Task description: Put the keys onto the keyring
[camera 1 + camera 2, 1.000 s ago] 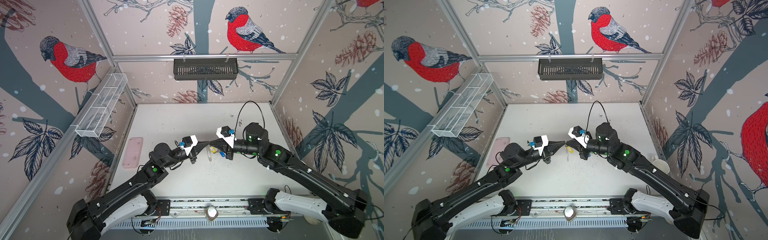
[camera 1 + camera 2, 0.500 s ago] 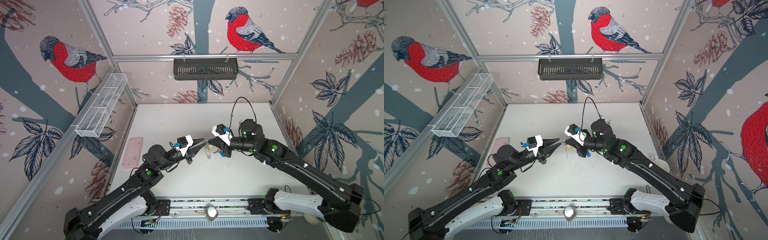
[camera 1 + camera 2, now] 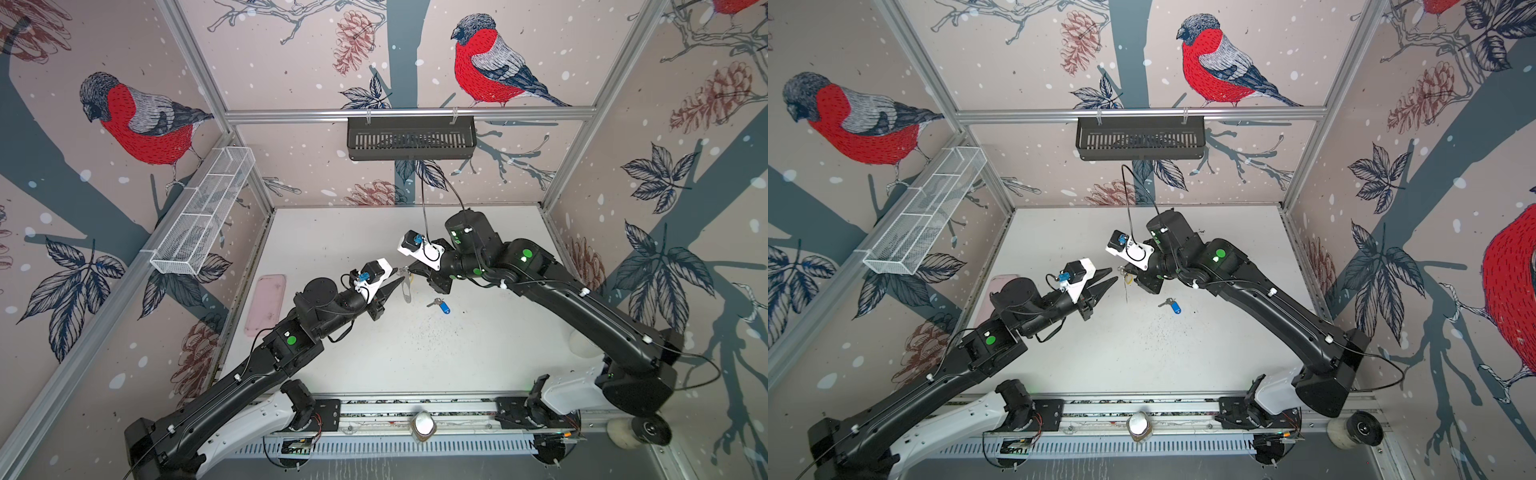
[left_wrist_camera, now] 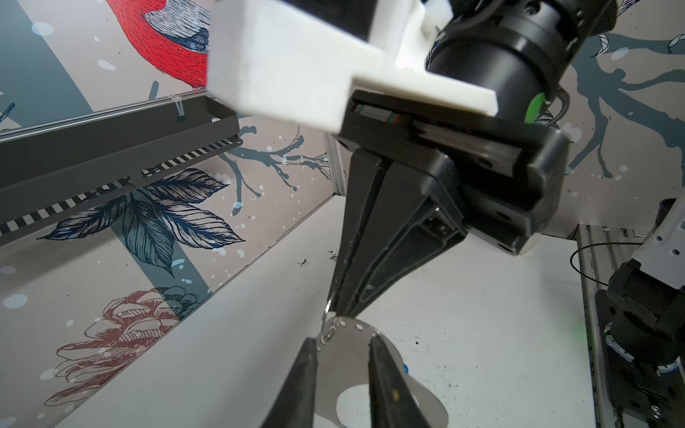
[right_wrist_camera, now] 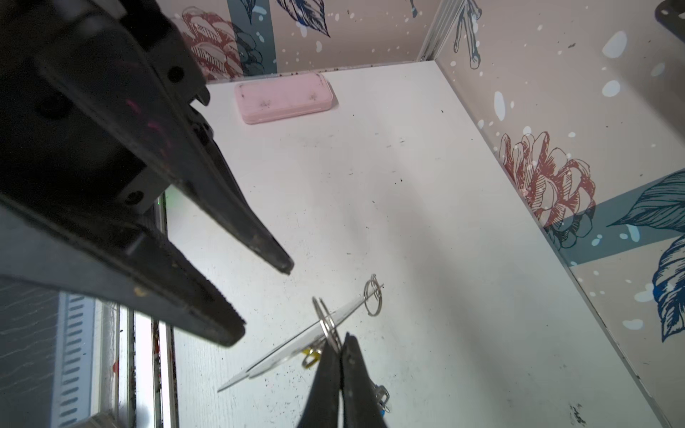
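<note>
Two grippers meet above the table (image 3: 415,353). The right gripper (image 5: 341,339) is clamped on a small ring of the keyring (image 4: 343,359) and holds it aloft, with a yellow tag (image 5: 310,358) beside the grip. The left gripper (image 3: 1113,275) faces it with jaws parted. The blue-tagged key (image 3: 441,305) lies beneath, and the pink tray (image 5: 285,98) is well apart.

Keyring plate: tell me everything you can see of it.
The keyring is a flat, thin grey plate, metal by its look, with a large oval cutout, small holes along one edge and little wire rings there. It hangs in the air, tilted, edge-on in the right wrist view. The right gripper, shut, pinches one ring; the open left gripper stands clear of it. A yellow tag shows beside it.
</note>
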Motion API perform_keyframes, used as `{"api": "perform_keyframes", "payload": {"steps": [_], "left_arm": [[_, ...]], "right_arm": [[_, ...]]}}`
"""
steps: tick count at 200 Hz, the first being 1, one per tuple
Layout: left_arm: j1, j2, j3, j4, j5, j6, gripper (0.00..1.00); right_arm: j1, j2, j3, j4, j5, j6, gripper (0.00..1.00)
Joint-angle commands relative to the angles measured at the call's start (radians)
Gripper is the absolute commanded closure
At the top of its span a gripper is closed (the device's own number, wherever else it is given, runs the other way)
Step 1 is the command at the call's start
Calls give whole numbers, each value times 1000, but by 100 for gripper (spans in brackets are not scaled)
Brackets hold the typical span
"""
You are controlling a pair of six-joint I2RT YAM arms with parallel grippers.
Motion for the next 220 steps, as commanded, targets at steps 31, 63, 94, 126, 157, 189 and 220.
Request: {"api": "perform_keyframes", "payload": {"steps": [31, 63, 94, 126, 157, 189, 220], "left_arm": [[2, 42, 54, -58, -13, 77, 67], [2, 68, 64, -60, 8, 97, 66], [2, 85, 76, -67, 34, 114, 68], [2, 90, 87, -89, 57, 125, 75], [2, 100, 103, -115, 87, 132, 76], [2, 124, 122, -131, 106, 133, 77], [3, 142, 133, -142, 118, 135, 80]], "right_arm": [[15, 38, 69, -135, 19, -60, 100], [21, 48, 78, -137, 1, -68, 100], [24, 47, 77, -136, -9, -74, 100], [24, 35, 68, -130, -18, -81, 100], [24, 25, 57, -125, -27, -86, 100], [26, 20, 58, -123, -31, -89, 100], [28, 14, 55, -120, -34, -92, 100]]}}
